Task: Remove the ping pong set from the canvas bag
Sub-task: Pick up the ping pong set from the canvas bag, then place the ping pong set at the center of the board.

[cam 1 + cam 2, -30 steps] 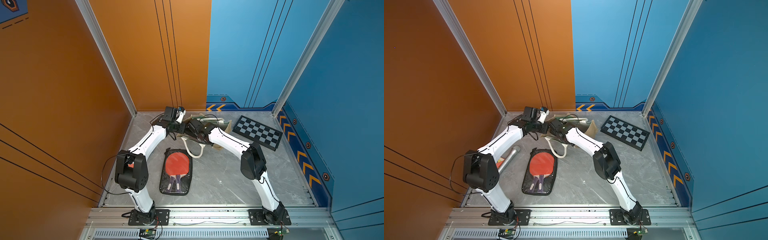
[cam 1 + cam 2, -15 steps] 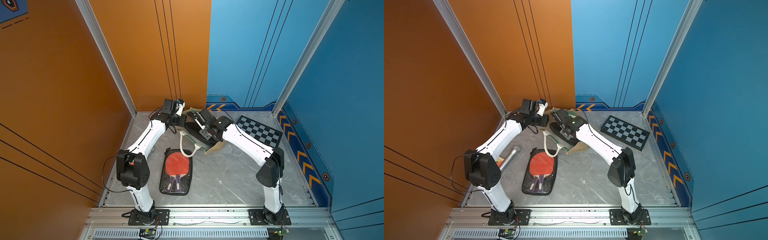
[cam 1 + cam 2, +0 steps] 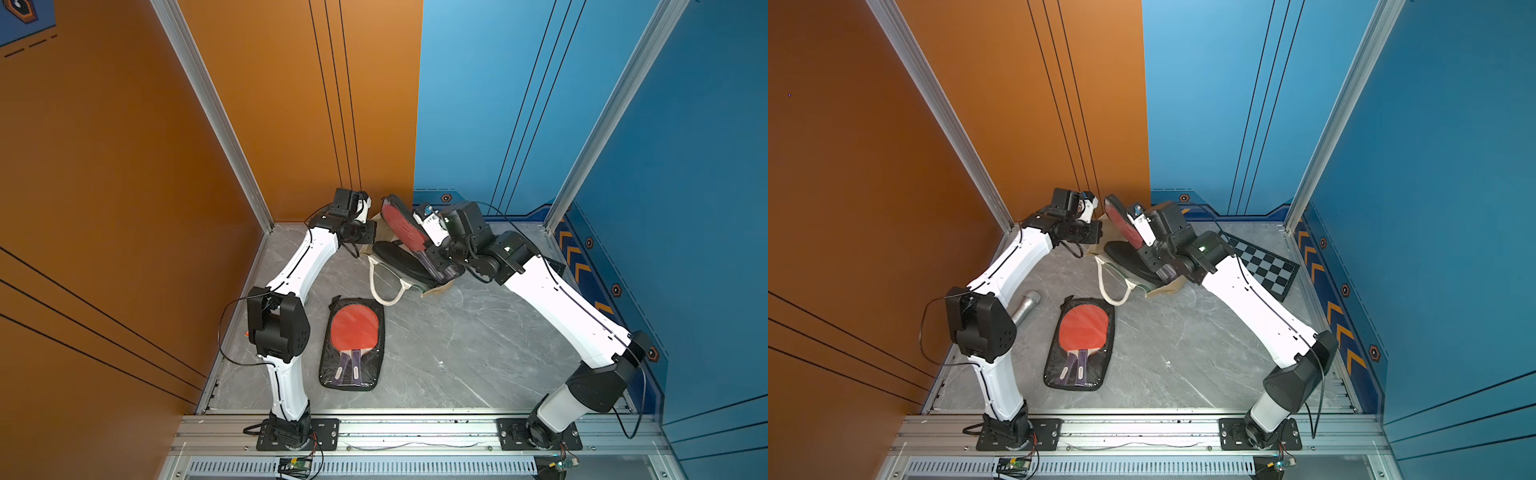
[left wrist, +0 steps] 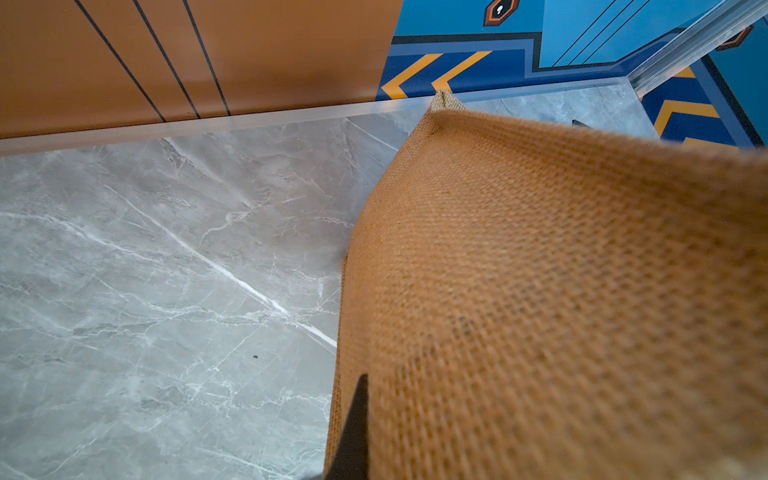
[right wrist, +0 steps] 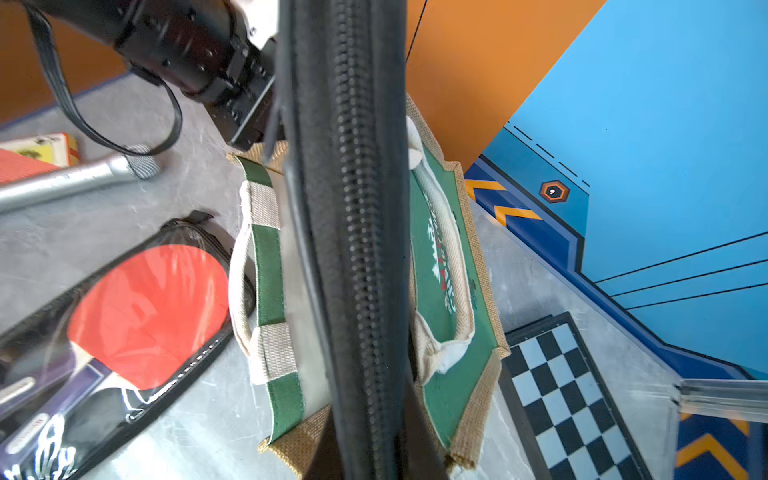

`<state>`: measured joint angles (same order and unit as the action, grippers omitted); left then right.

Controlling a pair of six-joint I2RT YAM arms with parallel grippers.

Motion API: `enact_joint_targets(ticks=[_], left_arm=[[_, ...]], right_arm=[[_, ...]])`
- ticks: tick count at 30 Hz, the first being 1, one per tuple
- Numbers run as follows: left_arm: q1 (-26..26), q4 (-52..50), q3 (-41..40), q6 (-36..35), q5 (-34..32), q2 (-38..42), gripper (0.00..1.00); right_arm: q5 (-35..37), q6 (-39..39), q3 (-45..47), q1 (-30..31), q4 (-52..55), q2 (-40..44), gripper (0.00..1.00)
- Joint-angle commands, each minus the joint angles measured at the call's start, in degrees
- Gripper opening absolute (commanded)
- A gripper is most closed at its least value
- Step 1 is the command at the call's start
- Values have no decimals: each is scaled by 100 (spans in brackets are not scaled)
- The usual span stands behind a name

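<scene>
Left gripper (image 3: pixel 371 239) jaws pinched on canvas bag (image 5: pixel 444 399) burlap side, far left — anchors bag. Right gripper (image 3: pixel 434 251) clamped on zipped ping pong set (image 3: pixel 401 222) — tilted up over bag mouth, likely to slide free.

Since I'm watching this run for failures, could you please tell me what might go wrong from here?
The right gripper pinches the ping pong set near one end, tilted steeply, so it might slip or swing. Its lower end sits close over the canvas bag, held only at a burlap corner by the left gripper; the bag could snag and lift.
</scene>
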<state>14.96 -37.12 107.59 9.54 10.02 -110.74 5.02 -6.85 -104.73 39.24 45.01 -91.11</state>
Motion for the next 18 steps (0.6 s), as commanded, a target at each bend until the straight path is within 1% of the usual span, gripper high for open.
enact_joint_targets(ticks=[1,4,9,11,13,18], left_arm=[[-111,12,266,256,-247,-92,0],[-108,17,326,301,-277,-135,0],[-79,12,356,268,-371,-123,0],[-81,13,376,259,-445,-124,0],[-87,13,401,274,-458,-123,0],[-81,14,458,330,-521,-94,0]], right_arm=[[-576,986,419,-585,-1321,901,0],[-1482,1888,1044,-1250,-2079,1530,0],[-2305,2973,1587,-2080,-2565,2208,0],[-2513,3375,1802,-2402,-2699,2459,0],[-2585,3597,1921,-2676,-2576,2667,0],[-2542,3647,2016,-3149,-1621,2970,0]])
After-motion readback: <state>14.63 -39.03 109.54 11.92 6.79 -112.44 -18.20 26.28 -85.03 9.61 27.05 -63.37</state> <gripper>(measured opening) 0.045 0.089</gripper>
